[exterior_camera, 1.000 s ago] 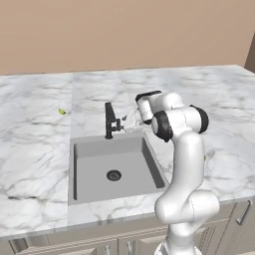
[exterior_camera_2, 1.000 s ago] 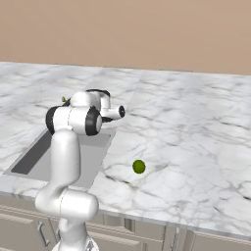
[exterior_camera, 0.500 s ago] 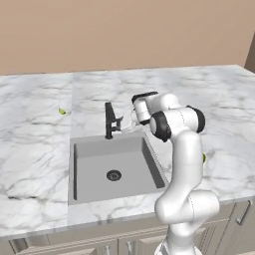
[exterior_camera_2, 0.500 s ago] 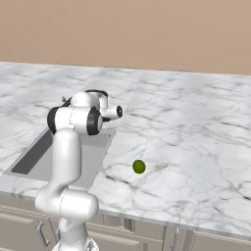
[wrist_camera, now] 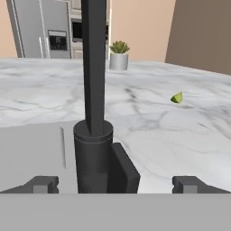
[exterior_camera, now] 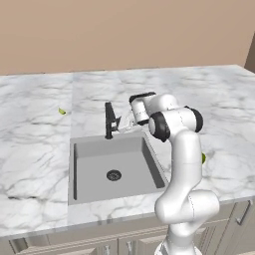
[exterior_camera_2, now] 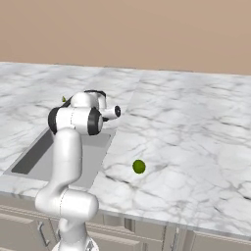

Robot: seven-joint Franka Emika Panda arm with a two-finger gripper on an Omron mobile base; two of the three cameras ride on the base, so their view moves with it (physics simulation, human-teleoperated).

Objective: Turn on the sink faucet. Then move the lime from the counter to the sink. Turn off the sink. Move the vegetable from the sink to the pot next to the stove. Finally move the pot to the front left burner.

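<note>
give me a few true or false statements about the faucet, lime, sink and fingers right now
1. The lime lies on the counter, outside the sink. True.
2. Water is running from the sink faucet. False: no stream shows and the basin looks dry.
3. The gripper is open, its fingers spread on either side of the faucet's base. True.
4. The lime sits on the drain. False: the drain is bare.
5. The fingers are clamped on the lime. False: they hold nothing, and the lime is well away from them.
</note>
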